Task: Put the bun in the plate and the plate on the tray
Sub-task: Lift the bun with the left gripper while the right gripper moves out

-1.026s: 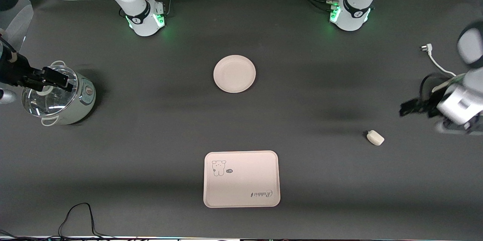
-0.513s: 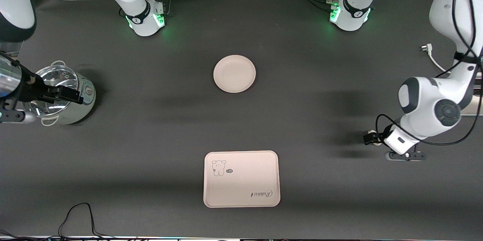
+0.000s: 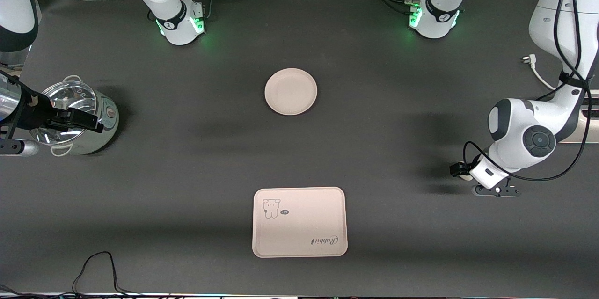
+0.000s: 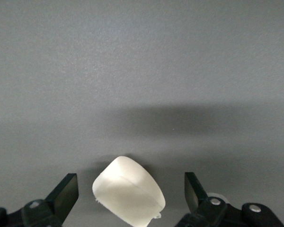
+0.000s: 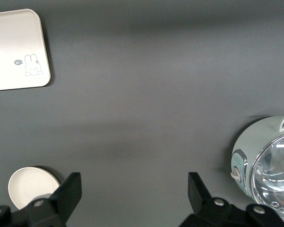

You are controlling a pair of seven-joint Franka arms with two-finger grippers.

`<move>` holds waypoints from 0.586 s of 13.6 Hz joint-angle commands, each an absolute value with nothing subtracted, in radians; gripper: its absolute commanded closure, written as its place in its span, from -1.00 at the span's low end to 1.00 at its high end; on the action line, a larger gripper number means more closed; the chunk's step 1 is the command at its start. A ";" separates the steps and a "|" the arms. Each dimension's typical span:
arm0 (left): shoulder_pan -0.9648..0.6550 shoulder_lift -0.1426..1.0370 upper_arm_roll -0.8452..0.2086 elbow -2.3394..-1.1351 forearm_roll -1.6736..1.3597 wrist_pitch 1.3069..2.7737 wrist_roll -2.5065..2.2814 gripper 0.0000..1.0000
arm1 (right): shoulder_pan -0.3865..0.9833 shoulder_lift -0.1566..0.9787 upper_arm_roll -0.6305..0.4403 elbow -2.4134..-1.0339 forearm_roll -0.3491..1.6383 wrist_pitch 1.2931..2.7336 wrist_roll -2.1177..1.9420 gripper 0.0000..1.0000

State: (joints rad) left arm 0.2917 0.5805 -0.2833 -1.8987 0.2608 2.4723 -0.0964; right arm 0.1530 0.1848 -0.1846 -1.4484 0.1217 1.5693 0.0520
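The off-white bun (image 4: 128,191) lies on the dark table between the fingers of my left gripper (image 4: 130,188), which is open and apart from it on both sides. In the front view my left gripper (image 3: 461,171) is low at the left arm's end of the table and hides most of the bun. The round cream-pink plate (image 3: 290,91) sits mid-table and is empty. The rectangular tray (image 3: 299,222) lies nearer to the front camera than the plate. My right gripper (image 3: 89,121) is open and empty over the pot; it also shows in the right wrist view (image 5: 135,189).
A pale green pot (image 3: 75,119) with a glass lid stands at the right arm's end of the table. A white plug and cable (image 3: 531,62) lie at the left arm's end. A black cable (image 3: 96,266) loops near the front edge.
My left arm has swung in over the table and brought its open gripper down around the bun. My right gripper has shifted slightly over the pot.
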 commanded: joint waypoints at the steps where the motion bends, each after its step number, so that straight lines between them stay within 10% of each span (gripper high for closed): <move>1: 0.293 0.577 -0.275 -1.948 0.284 2.543 -0.120 -1.00 | 0.163 0.184 -0.192 -1.431 0.138 1.554 0.051 -1.00; 3: 0.293 0.575 -0.268 -1.965 0.284 2.568 -0.124 -0.80 | 0.167 0.184 -0.186 -1.427 0.129 1.555 0.061 -1.00; 5: 0.291 0.575 -0.268 -1.965 0.284 2.566 -0.149 -0.02 | 0.169 0.192 -0.184 -1.425 0.130 1.560 0.061 -1.00; 8: 0.290 0.568 -0.270 -1.959 0.282 2.563 -0.150 0.26 | 0.176 0.221 -0.181 -1.427 0.135 1.563 0.063 -1.00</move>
